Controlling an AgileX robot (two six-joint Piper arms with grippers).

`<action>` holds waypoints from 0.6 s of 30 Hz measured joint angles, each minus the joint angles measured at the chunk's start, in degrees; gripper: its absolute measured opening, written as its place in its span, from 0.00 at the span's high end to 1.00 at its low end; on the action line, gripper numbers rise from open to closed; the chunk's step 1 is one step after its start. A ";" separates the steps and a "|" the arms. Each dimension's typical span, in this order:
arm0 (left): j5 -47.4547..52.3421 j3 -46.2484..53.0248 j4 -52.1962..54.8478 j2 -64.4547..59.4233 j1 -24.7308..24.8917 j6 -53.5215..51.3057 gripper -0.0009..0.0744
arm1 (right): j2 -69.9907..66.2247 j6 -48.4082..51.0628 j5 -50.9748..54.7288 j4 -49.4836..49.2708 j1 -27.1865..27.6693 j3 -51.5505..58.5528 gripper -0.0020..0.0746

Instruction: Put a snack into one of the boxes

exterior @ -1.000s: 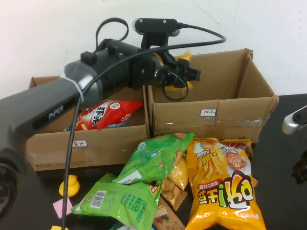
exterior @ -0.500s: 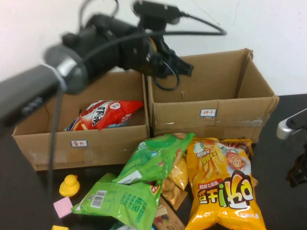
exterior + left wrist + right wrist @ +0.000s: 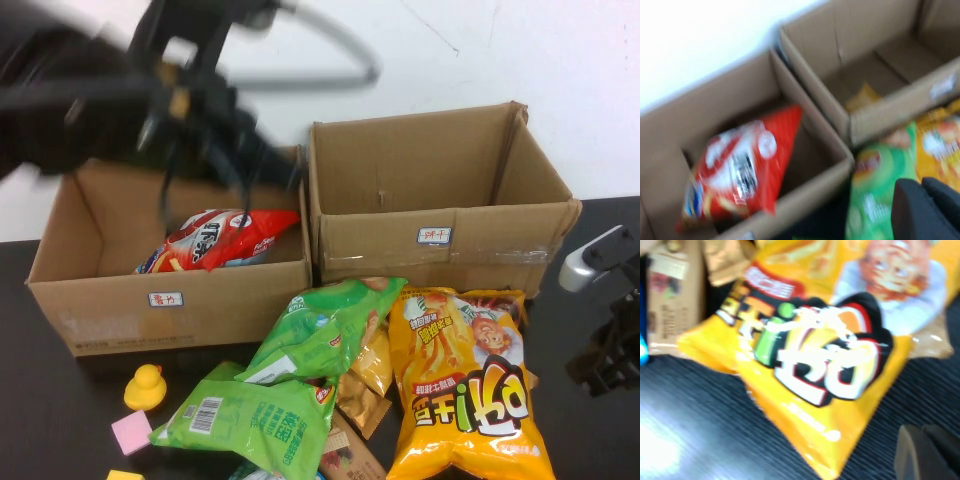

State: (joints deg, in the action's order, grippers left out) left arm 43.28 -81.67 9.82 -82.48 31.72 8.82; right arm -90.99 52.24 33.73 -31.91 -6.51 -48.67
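Observation:
My left gripper point(image 3: 262, 165) hangs, blurred in motion, over the back of the left cardboard box point(image 3: 170, 300). In its wrist view the fingers point(image 3: 926, 210) lie together with nothing between them. That box holds a red snack bag point(image 3: 215, 240), which also shows in the left wrist view point(image 3: 740, 165). A small yellow snack point(image 3: 862, 97) lies inside the right box point(image 3: 450, 240). My right gripper point(image 3: 603, 362) is low at the table's right edge, beside the big orange snack bag point(image 3: 465, 390), its fingers point(image 3: 927, 452) together and empty.
Green snack bags point(image 3: 320, 335) and brown packets point(image 3: 360, 390) lie in a heap in front of the boxes. A yellow rubber duck point(image 3: 145, 385) and a pink block point(image 3: 130, 432) sit at the front left. The table top is black.
My left arm has swung from over the right box to the left, over the left box; the yellow snack it held is no longer in it. The right arm has shifted slightly.

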 joint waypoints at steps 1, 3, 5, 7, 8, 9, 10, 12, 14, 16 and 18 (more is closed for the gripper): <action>-0.68 3.54 -0.60 2.30 0.10 0.00 0.99 | 0.00 1.17 0.29 -1.03 0.00 0.00 0.98; -2.30 9.93 -1.92 6.57 0.10 0.08 0.99 | 0.00 2.45 0.72 -2.81 -0.25 0.00 0.98; -3.90 16.57 -2.90 11.41 0.10 0.08 0.99 | 0.00 2.98 0.23 -4.40 -0.52 0.00 0.97; -4.80 21.86 -3.28 16.11 0.10 0.08 0.99 | -0.10 3.72 -0.89 -7.52 -0.66 0.00 0.91; -5.06 24.48 -3.28 18.33 0.10 0.08 0.99 | -0.35 3.89 -1.66 -10.23 -0.65 0.00 0.84; -5.34 26.39 -3.28 19.99 0.10 0.08 0.99 | -0.59 4.02 -2.51 -12.42 -0.65 0.00 0.74; -5.61 28.57 -3.28 21.90 0.10 0.08 0.99 | -1.10 4.31 -3.11 -14.72 -0.65 0.00 0.63; -6.13 32.10 -3.28 24.82 0.10 0.08 0.99 | -2.42 5.93 -4.67 -20.67 -0.65 0.00 0.35; -6.20 34.52 -3.28 27.25 0.10 0.08 0.99 | -4.30 8.93 -5.61 -25.66 -0.65 0.00 0.20; -6.37 35.97 -3.28 28.82 0.10 0.08 0.99 | -6.50 11.76 -6.22 -28.89 -0.65 0.00 0.13; -6.42 36.75 -3.28 29.41 0.10 0.08 0.99 | -9.29 13.71 -7.45 -32.01 -0.65 0.00 0.10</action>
State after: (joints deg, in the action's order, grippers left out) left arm 36.86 -44.92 6.54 -53.07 31.82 8.90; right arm -100.28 65.95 26.28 -63.93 -7.16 -48.67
